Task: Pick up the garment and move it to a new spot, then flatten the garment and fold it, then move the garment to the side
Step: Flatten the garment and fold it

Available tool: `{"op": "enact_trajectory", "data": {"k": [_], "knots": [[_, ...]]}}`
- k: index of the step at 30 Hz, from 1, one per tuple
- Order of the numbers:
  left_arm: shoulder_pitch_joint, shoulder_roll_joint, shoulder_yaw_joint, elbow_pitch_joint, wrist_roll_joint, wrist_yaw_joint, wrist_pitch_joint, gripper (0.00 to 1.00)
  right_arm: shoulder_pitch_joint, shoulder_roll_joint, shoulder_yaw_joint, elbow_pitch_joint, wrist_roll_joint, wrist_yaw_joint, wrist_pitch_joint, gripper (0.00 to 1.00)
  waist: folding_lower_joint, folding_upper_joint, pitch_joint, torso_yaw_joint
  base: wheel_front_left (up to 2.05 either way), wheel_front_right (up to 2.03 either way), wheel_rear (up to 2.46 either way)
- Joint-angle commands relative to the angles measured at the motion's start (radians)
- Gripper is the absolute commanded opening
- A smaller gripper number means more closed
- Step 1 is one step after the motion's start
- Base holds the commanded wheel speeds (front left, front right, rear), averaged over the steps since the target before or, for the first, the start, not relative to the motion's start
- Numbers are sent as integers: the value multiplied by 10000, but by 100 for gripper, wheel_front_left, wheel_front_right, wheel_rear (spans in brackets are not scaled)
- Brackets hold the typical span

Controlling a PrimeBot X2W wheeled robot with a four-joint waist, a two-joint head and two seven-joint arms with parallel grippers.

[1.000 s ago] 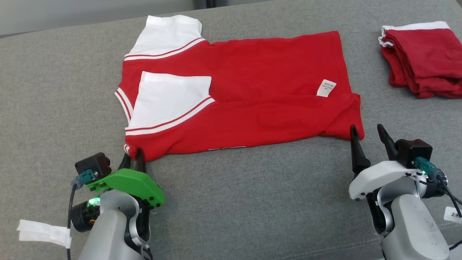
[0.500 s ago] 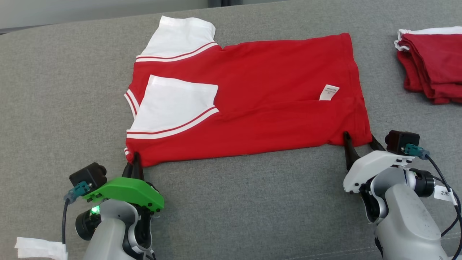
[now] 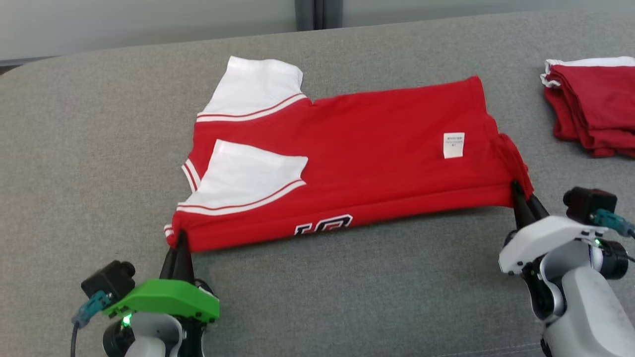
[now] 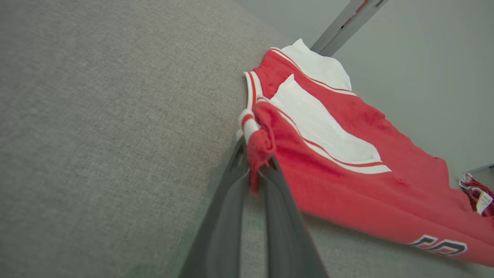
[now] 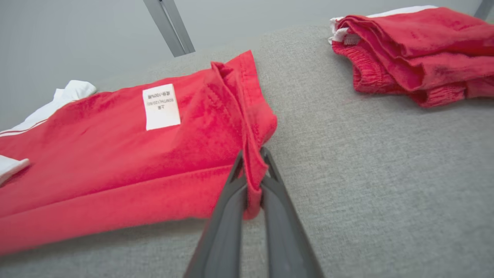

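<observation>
The garment is a red shirt with white sleeves and a white label, lying half folded on the grey cushion. Its near edge is lifted off the cushion, so dark lettering shows beneath. My left gripper is shut on the near left corner by the collar; the left wrist view has the bunched red cloth pinched between the fingers of the left gripper. My right gripper is shut on the near right hem corner, and in the right wrist view the right gripper has the red hem pressed between its tips.
A folded pile of red clothing with white trim lies at the far right of the cushion, also seen as the red pile beyond the right gripper. A pale wall and a dark post stand behind the cushion's far edge.
My right gripper went from open beside the hem corner to shut on it. My left gripper has raised the shirt's near edge, baring the lettering. The camera has shifted too.
</observation>
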Motion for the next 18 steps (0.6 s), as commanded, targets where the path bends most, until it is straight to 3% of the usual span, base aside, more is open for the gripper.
{"op": "enact_trajectory", "data": {"k": [1, 9, 10, 11, 12, 18], "knots": [[477, 120, 58, -233, -69, 106, -50, 0, 458, -101, -118, -380, 90, -31, 66, 0, 0, -1, -191, 53, 0, 0, 0], [2551, 105, -494, -1412, -144, 557, 442, 0, 2940, 240, -659, -2265, -226, -32, 852, 0, 0, -1, -542, 117, 0, 0, 0], [2638, 111, -548, -1447, -111, 573, 467, 34, 3072, 290, -733, -2351, -290, -32, 854, 12, 0, -1, -557, 120, 0, 0, 0], [2736, 137, -592, -1466, -26, 617, 452, 82, 3199, 373, -804, -2429, -314, -32, 843, 40, 0, -1, -581, 120, 0, 0, 0], [2775, 167, -612, -1477, 17, 645, 428, 100, 3275, 415, -827, -2476, -333, -32, 819, 100, 0, -1, -598, 114, 0, 0, 0], [2631, 641, -557, -1746, 480, 863, 278, 100, 3574, 535, -1038, -2727, -492, -26, 694, 100, 0, -1, -733, -1, 0, 0, 0]]}}
